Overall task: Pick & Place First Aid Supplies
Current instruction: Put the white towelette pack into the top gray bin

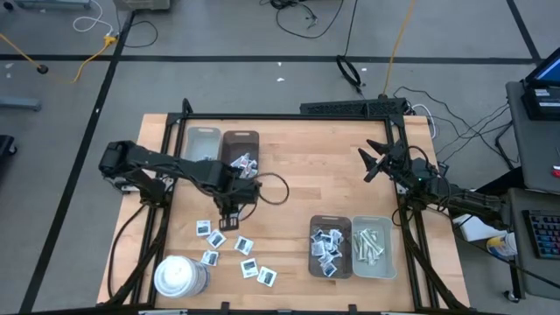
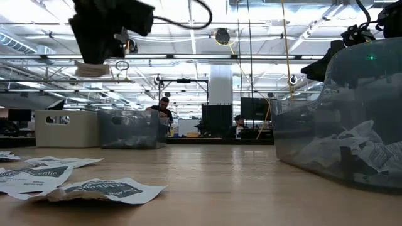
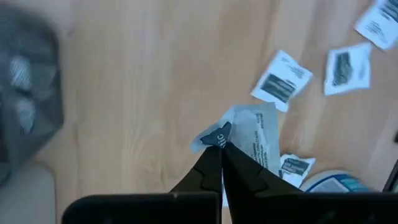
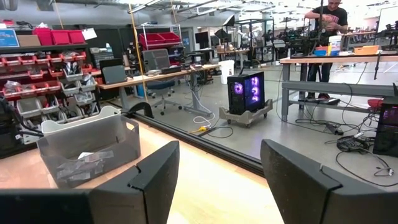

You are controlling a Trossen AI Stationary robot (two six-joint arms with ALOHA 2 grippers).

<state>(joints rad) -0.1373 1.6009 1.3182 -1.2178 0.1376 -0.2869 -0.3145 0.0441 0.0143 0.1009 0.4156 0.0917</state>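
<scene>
While the left gripper (image 3: 222, 142) pinches a flat white blue-printed packet (image 3: 252, 138) above the wooden tabletop (image 1: 297, 171), the right gripper (image 1: 372, 163) waits, fingers spread.

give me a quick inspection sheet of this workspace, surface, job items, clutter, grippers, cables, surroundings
surface: wooden table, bare in the middle.
job's things: loose white packets lie near the front left; one packet is pinched and lifted off the table; more fill the dark tray at front right and the brown tray at the back; pale strips lie in the clear tray.
clutter: white round container at the front left corner.
grippers: left gripper shut on the packet; right gripper open, raised at the right edge.
cables: black cable loops off the left arm; more on the floor.
surroundings: people at benches in the background.
</scene>
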